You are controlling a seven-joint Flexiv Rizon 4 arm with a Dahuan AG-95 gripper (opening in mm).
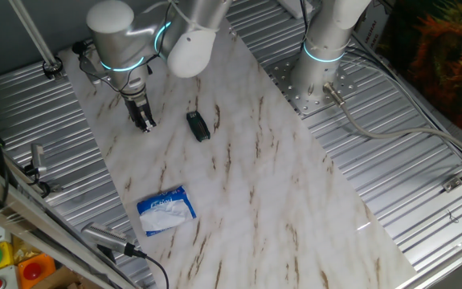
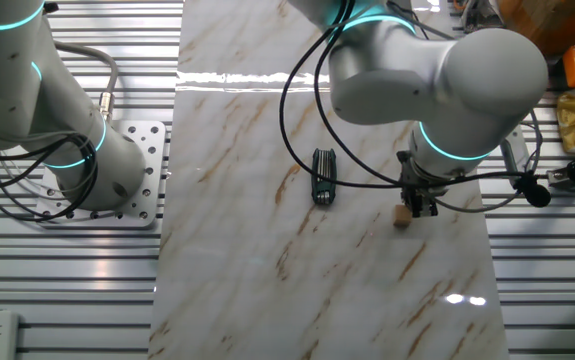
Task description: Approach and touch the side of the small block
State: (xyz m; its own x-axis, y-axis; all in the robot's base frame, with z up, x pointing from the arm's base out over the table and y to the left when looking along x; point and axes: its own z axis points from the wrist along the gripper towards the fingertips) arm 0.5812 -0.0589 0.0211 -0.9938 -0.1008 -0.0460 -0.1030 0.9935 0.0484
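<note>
Low beside the desk (image 2: 237, 250) edge, the hand (image 2: 422, 207), fingers seemingly pressed together, meets the small wooden block (image 2: 402, 216) sideways, for touching, not pinching.

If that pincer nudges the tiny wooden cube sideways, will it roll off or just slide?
Probably slide: the small block looks flat-sided and sits on the smooth, glossy marble top. It seems light, so even a gentle nudge from the pincer might make it skid or twist. It looks stiff, unlikely to bend.
</note>
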